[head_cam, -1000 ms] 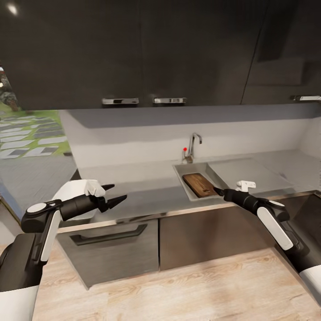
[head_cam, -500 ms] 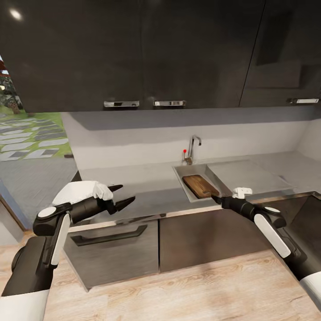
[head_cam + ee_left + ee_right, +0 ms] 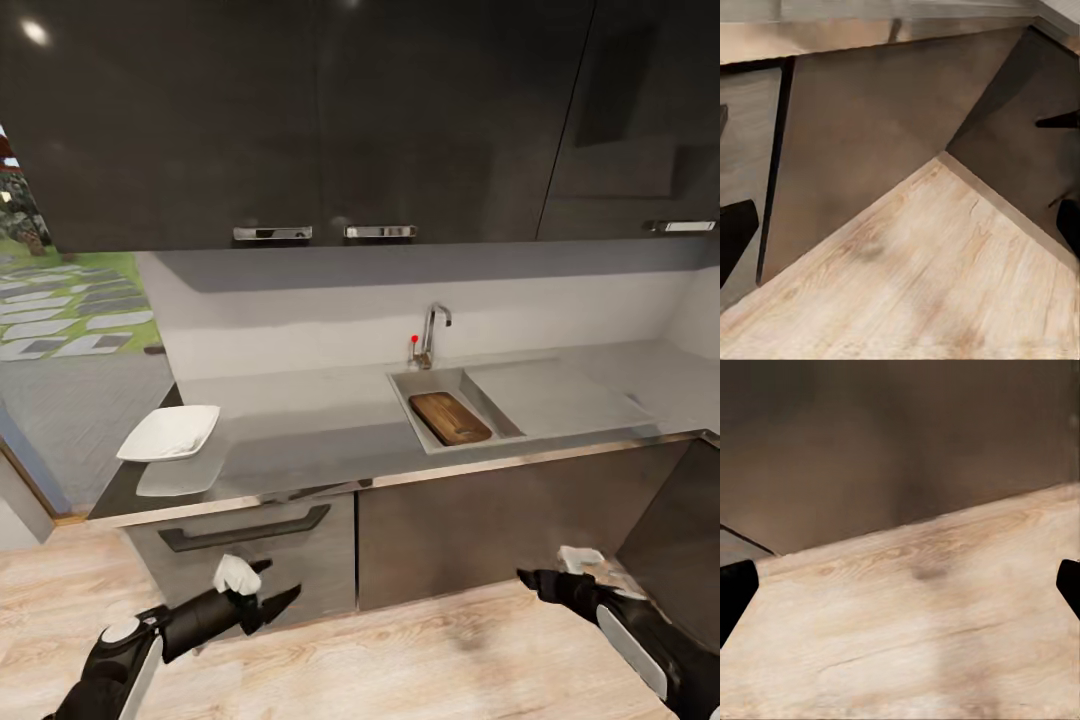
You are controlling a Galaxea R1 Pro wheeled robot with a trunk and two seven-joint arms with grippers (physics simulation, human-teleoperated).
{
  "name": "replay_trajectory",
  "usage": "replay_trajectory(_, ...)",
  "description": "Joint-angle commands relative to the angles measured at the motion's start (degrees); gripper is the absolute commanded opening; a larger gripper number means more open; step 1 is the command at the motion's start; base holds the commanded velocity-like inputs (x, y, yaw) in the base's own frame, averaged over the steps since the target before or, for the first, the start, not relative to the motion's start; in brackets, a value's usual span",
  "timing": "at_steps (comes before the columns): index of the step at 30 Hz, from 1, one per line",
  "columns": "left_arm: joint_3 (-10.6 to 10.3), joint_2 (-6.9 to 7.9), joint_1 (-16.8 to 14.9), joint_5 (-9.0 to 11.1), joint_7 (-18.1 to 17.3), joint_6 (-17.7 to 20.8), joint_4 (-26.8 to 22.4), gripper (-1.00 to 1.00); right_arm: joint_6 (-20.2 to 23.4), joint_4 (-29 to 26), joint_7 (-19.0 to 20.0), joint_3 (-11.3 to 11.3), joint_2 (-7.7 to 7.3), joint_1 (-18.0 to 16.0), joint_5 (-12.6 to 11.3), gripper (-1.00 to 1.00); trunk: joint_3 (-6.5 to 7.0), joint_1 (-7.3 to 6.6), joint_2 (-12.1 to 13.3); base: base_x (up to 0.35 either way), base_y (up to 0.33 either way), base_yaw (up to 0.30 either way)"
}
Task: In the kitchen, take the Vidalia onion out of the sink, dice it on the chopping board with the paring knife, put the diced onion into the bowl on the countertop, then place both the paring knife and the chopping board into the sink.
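**Board in sink, both arms low over the floor**

Surfaces. The bench (image 3: 330, 430) is a long flat grey slab, glossy, with a thin metallic strip along its front edge. Above it run glossy dark upper cabinets (image 3: 300, 110) with short chrome bar handles. Below, matte grey lower cabinets (image 3: 450, 530), one with a long dark recessed pull. Floor (image 3: 420, 650) is light wood plank with visible grain and knots.

Task things. The sink (image 3: 405, 385) is a rectangular grey basin set into the bench, with a curved chrome tap (image 3: 432, 335) behind it that carries a small red dot. The chopping board (image 3: 449, 417) lies inside the basin: dark brown wood, grain showing, rounded corners, tilted at an angle to the basin walls. The bowl (image 3: 169, 433) sits at the far left end of the bench, well apart from the sink: shallow, white, squarish with rounded corners. Contents cannot be made out. Onion and knife cannot be picked out from the head view.

Arms. Both are held low, below bench height, in front of the lower cabinets. The left end effector (image 3: 268, 585) reaches forward and to the right, its dark pointed fingers (image 3: 282, 600) spread wide with nothing between them. The left wrist view shows the finger tips far apart over bare planks and a cabinet corner. The right end effector (image 3: 530, 578) points to the left near the cabinet base. In the right wrist view its two dark tips sit at opposite edges, wide apart, holding nothing, over floor planks.
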Motion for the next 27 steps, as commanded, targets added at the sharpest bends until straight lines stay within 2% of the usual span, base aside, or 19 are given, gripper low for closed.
replay_trajectory(1, 0.05, 0.03, 0.27, 0.36, 0.35, -3.48, 6.96, 1.00, -4.00, 6.32, 1.63, 3.03, -0.06, -0.01, -0.34, 1.00, -0.10, 0.04, -0.13, 0.000, 0.000, 0.000)
replay_trajectory(2, 0.06, 0.05, 0.43, 0.36, 1.30, -6.18, 12.40, 1.00, -7.64, 12.11, 3.79, 5.30, -0.04, 0.02, -0.34, 1.00, -0.10, 0.04, -0.13, 0.000, 0.000, 0.000)
replay_trajectory(3, 0.06, 0.04, 0.46, 0.36, 1.78, -6.78, 14.14, 1.00, -8.73, 14.05, 4.57, 5.85, -0.01, 0.03, -0.33, 1.00, -0.10, 0.04, -0.13, 0.000, 0.000, 0.000)
replay_trajectory(4, 0.06, 0.05, 0.53, 0.36, 3.93, -7.98, 19.32, 1.00, -11.62, 20.13, 6.81, 7.00, 0.22, 0.05, -0.32, 1.00, -0.10, 0.04, -0.13, 0.000, 0.000, 0.000)
replay_trajectory(6, -0.02, 0.00, 0.57, 0.35, 8.60, -8.72, 26.15, 1.00, -14.70, 27.90, 9.15, 7.72, 1.05, 0.06, -0.31, 1.00, -0.10, 0.04, -0.13, 0.000, 0.000, 0.000)
replay_trajectory(9, -0.32, -0.51, 0.58, 0.30, 14.85, -9.03, 31.97, 1.00, -16.80, 34.42, 10.32, 8.01, 2.16, 0.09, -0.31, 1.00, -0.10, 0.04, -0.13, 0.000, 0.000, 0.000)
replay_trajectory(11, -1.36, -1.04, 0.59, 0.30, 21.39, -9.15, 37.42, 1.00, -17.84, 40.72, 10.78, 8.13, 3.70, 0.13, -0.31, 1.00, -0.10, 0.04, -0.13, 0.000, 0.000, 0.000)
replay_trajectory(12, -5.24, -2.08, 0.59, 0.32, 31.54, -9.17, 47.49, 1.00, -18.23, 45.27, 10.80, 8.20, 5.68, 1.48, -0.31, 1.00, -0.10, 0.04, -0.13, 0.000, 0.000, 0.000)
replay_trajectory(13, -5.96, -2.33, 0.59, 0.33, 33.46, -9.17, 49.40, 1.00, -18.26, 45.59, 10.64, 8.20, 5.92, 2.14, -0.31, 1.00, -0.10, 0.04, -0.13, 0.000, 0.000, 0.000)
replay_trajectory(14, -7.13, -2.91, 0.60, 0.34, 37.51, -9.11, 53.16, 1.00, -18.29, 46.04, 9.95, 8.22, 6.53, 3.61, -0.29, 1.00, -0.10, 0.04, -0.13, 0.000, 0.000, 0.000)
replay_trajectory(16, -7.91, -3.57, 0.60, 0.35, 41.61, -9.06, 56.50, 1.00, -18.31, 46.34, 8.68, 8.22, 7.31, 5.00, -0.27, 1.00, -0.10, 0.04, -0.13, 0.000, 0.000, 0.000)
replay_trajectory(17, -8.41, -4.03, 0.60, 0.36, 45.33, -8.97, 59.15, 1.00, -18.32, 46.52, 6.66, 8.22, 8.21, 6.35, -0.25, 1.00, -0.10, 0.04, -0.13, 0.000, 0.000, 0.000)
replay_trajectory(19, -8.71, -4.32, 0.60, 0.36, 48.29, -8.76, 61.11, 1.00, -18.36, 46.64, 3.89, 8.22, 9.27, 7.87, -0.24, 1.00, -0.10, 0.04, -0.13, 0.000, 0.000, 0.000)
replay_trajectory(20, -8.91, -4.51, 0.60, 0.39, 50.28, -8.37, 62.61, 1.00, -18.40, 46.72, 0.60, 8.22, 10.41, 9.57, -0.23, 1.00, -0.10, 0.04, -0.13, 0.000, 0.000, 0.000)
replay_trajectory(22, -9.00, -4.58, 0.60, 0.41, 51.59, -7.64, 64.03, 1.00, -18.46, 46.77, -2.83, 8.22, 11.74, 11.33, -0.23, 1.00, -0.10, 0.04, -0.13, 0.000, 0.000, 0.000)
replay_trajectory(23, -9.08, -4.62, 0.60, 0.43, 52.51, -6.38, 65.72, 1.00, -18.50, 46.80, -5.85, 8.22, 13.09, 13.00, -0.23, 1.00, -0.10, 0.04, -0.13, 0.000, 0.000, 0.000)
replay_trajectory(24, -9.11, -4.65, 0.60, 0.43, 52.84, -5.53, 66.64, 1.00, -18.51, 46.81, -7.08, 8.22, 13.74, 13.79, -0.23, 1.00, -0.10, 0.04, -0.13, 0.000, 0.000, 0.000)
replay_trajectory(25, -9.16, -4.70, 0.61, 0.44, 53.33, -3.52, 68.13, 1.00, -18.53, 46.83, -8.88, 8.22, 14.94, 15.33, -0.24, 1.00, -0.10, 0.04, -0.13, 0.000, 0.000, 0.000)
replay_trajectory(27, -9.21, -4.79, 0.70, 0.44, 53.74, -0.33, 69.43, 1.00, -18.55, 46.84, -10.45, 8.22, 16.38, 17.45, -0.28, 1.00, -0.10, 0.04, -0.13, 0.000, 0.000, 0.000)
